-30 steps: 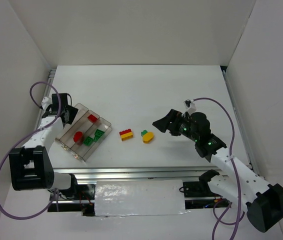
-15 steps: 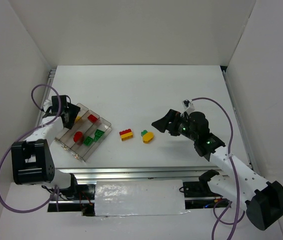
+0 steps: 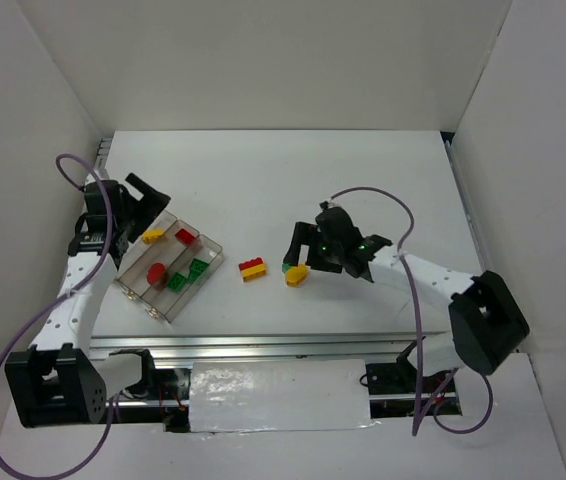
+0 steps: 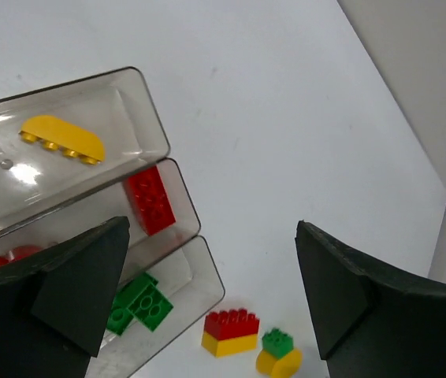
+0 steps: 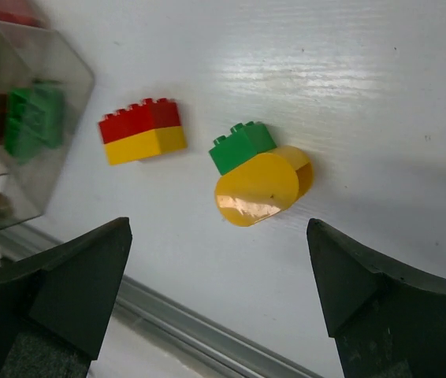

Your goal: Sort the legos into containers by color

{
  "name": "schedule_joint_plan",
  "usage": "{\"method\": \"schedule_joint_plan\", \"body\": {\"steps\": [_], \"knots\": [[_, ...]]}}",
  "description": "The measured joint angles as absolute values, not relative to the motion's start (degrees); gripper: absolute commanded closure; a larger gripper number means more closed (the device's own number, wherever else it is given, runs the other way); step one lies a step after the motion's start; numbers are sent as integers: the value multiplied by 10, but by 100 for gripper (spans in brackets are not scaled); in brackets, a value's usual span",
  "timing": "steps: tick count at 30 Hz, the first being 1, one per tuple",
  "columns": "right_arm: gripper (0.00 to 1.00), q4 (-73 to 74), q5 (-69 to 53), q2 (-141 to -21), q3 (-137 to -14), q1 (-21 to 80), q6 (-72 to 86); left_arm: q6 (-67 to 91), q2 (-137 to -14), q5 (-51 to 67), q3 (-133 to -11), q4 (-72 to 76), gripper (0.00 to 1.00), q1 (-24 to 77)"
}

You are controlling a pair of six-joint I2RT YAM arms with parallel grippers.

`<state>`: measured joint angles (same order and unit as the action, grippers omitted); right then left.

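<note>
Tray: clear three-lane plastic tray [image 4: 150,110], under the left finger; one colour per lane.
Left gripper [image 4: 211,228]: spread wide, empty.
Right gripper [image 5: 217,236]: spread, flanking green-on-yellow rounded brick stack [image 5: 258,185] (mixed colours, likely needs splitting).
Red-on-yellow brick stack [image 5: 143,130]: beyond the left finger, unsorted.

- A clear plastic tray with three long compartments [image 4: 154,118] lies on the white table [image 4: 286,118].
- A yellow curved brick [image 4: 61,139] lies alone in the top compartment.
- A red studded brick [image 4: 150,199] sits in the middle one. A second red shape [image 4: 14,256], half hidden, may be a rounded brick.
- Green studded bricks [image 4: 138,302] lie together in the bottom compartment.
- Outside the tray stand a red-on-yellow stacked block [image 4: 231,331] and, just beside it, a small green brick on a yellow rounded piece [image 4: 278,354].
- The left gripper [image 4: 212,224] has its dark fingers [image 4: 73,291] wide apart, gripping nothing.
</note>
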<state>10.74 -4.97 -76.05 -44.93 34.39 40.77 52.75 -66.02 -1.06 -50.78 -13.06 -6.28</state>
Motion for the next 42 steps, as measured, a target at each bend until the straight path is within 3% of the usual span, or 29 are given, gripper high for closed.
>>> {"method": "schedule_joint_plan", "body": {"steps": [6, 13, 34, 36, 40, 42], "knots": [[0, 194, 63, -876, -554, 427, 398, 402, -585, 77, -521, -186, 0, -23], [0, 252, 145, -932, -581, 437, 423, 286, -500, 145, -514, -261, 1, -20], [3, 276, 178, -996, -625, 474, 490, 237, -488, 199, -457, -287, 0, -20], [9, 278, 184, -1013, -630, 474, 489, 237, -488, 200, -457, -287, 0, -20], [43, 284, 194, -1030, -631, 474, 484, 237, -488, 201, -456, -287, 0, -20], [53, 285, 196, -1030, -631, 474, 485, 237, -486, 203, -456, -287, 0, -20]]}}
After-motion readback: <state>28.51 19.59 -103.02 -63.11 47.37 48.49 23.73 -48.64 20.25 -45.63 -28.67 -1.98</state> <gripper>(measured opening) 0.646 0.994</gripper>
